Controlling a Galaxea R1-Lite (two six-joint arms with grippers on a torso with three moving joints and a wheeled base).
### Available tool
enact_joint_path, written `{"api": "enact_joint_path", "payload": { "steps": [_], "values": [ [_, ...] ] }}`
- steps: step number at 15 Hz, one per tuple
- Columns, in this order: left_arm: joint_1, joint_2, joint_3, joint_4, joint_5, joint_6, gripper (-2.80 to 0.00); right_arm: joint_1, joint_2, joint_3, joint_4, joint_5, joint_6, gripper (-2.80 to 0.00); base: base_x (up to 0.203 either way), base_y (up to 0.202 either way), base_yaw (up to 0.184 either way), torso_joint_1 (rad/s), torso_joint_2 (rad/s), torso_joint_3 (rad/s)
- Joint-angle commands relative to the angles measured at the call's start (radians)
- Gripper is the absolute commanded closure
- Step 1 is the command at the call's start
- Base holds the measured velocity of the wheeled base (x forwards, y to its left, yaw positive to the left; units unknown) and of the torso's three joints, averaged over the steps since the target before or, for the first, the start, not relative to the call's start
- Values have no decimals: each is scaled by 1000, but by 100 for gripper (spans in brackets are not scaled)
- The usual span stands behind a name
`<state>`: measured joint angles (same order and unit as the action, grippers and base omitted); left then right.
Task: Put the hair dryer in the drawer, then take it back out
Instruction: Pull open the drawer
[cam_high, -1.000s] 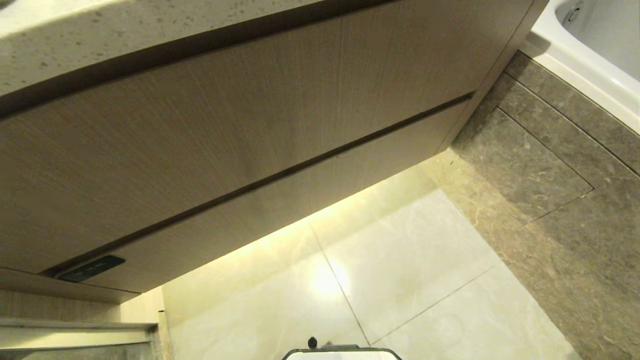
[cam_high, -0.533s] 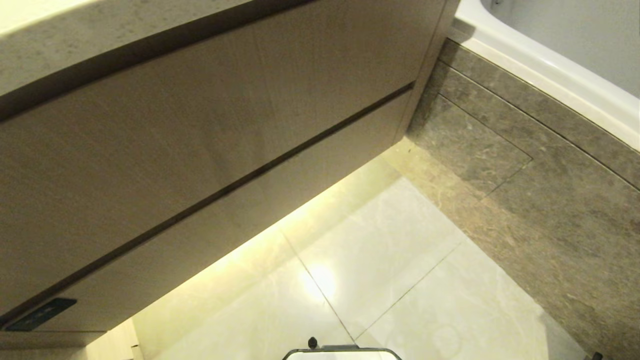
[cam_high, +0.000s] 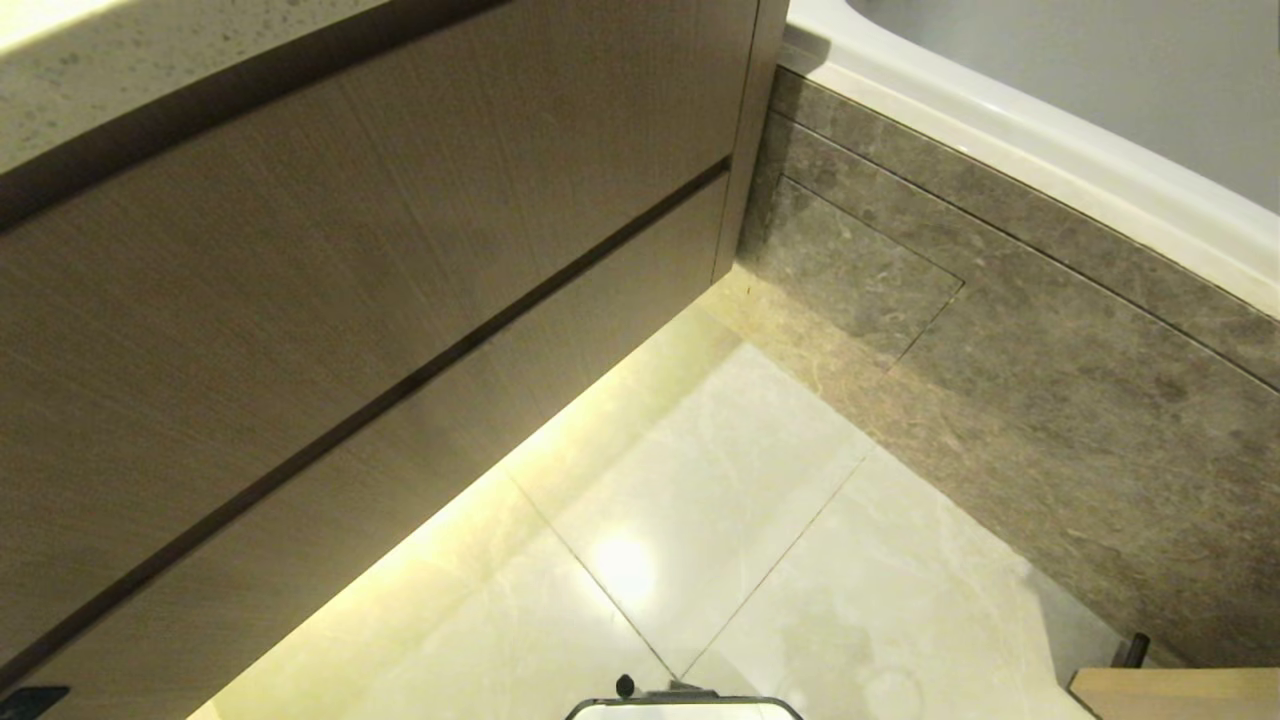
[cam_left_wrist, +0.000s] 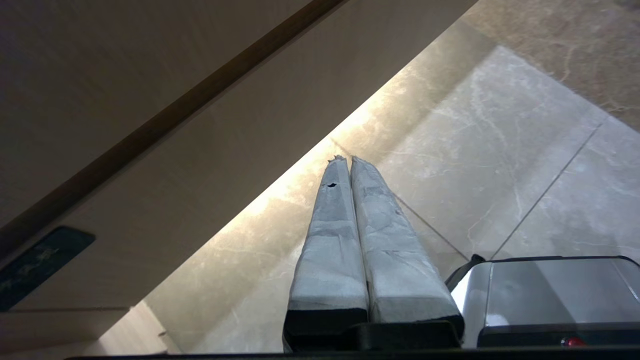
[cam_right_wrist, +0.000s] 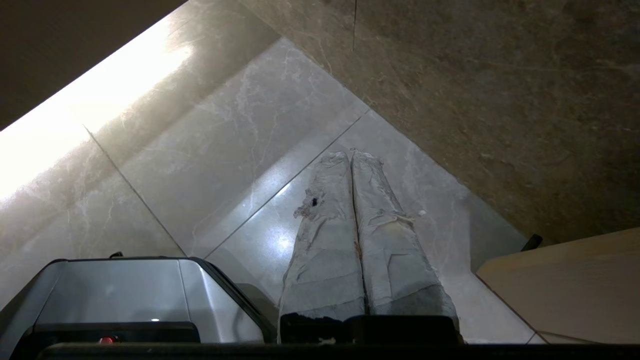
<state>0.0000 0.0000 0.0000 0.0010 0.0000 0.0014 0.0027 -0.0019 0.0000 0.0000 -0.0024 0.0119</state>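
The floor (cam_high: 760, 520) is pale, glossy marble tile with thin diagonal grout lines and a bright glare spot near the middle. A warm yellow glow runs along its far left edge, under the cabinet (cam_high: 350, 250). On the right it meets a grey-brown stone panel (cam_high: 1050, 400). At the near right corner a light wooden board (cam_high: 1170, 692) shows.

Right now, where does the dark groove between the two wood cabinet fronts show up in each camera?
Head view: the groove runs diagonally from lower left up toward the cabinet's right edge.
Left wrist view: the groove slants across the wood fronts, beyond the lit floor strip.
Right wrist view: not in it.
Shared landmark: the robot's silver base.
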Motion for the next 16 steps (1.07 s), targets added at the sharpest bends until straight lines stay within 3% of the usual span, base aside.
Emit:
{"api": "enact_joint_path", "payload": {
  "steps": [1, 7, 16],
  "values": [
    [0, 0, 0, 1, 0, 0, 0, 0, 1, 2, -2, -1, 1, 0, 0, 0, 0, 0, 0, 0],
    [0, 0, 0, 1, 0, 0, 0, 0, 2, 2, -3, -5, 5, 0, -1, -2, 13, 0, 0, 0],
    [0, -1, 0, 1, 0, 0, 0, 0, 2, 2, 0, -4, 2, 0, 3, -17, 163, 1, 0, 3]
  ]
}}
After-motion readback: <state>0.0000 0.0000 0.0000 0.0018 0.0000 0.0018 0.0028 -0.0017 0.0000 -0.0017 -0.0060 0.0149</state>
